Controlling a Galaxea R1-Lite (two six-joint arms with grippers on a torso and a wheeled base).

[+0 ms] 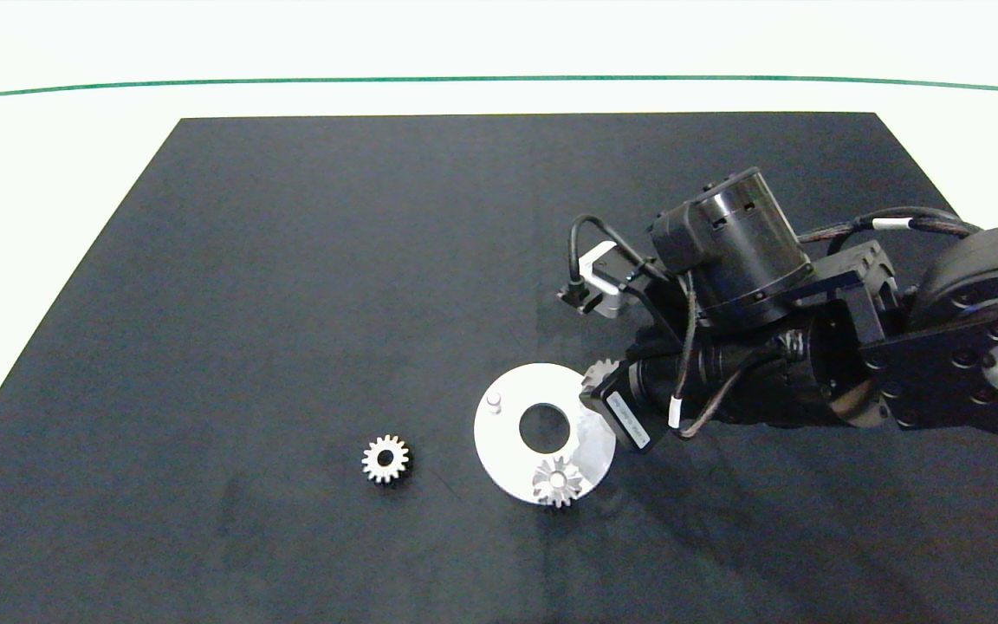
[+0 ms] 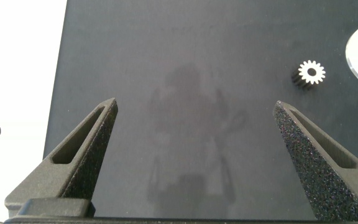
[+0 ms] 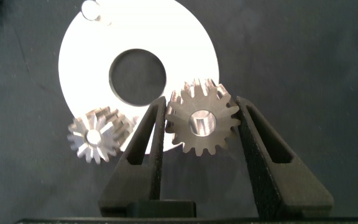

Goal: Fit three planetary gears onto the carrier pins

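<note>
The right gripper (image 3: 202, 124) holds one planetary gear (image 3: 202, 122) between its two grey fingers, which press on the teeth from both sides. This held gear is over the rim of the white disc (image 3: 179, 37), on the side nearest to the right arm, and its round centre hole faces the wrist camera. In the head view only a small part of this gear (image 1: 599, 373) shows at the disc edge, because the dark arm covers the rest; whether it already sits on a pin I cannot tell. A second planetary gear (image 1: 558, 483) sits on a carrier pin at the near edge of the disc (image 1: 508, 451), and the top of the pin shows in its centre hole. One more carrier pin (image 1: 493, 401) stands bare on the disc's left side. The third planetary gear (image 1: 385, 459) lies flat on the black mat (image 1: 291, 303) that covers the worktop, to the left of the disc and apart from it. The left gripper (image 2: 194, 121) hovers over the bare mat with its fingers wide apart and holds nothing; this loose gear (image 2: 311, 72) shows in its wrist view.
</note>
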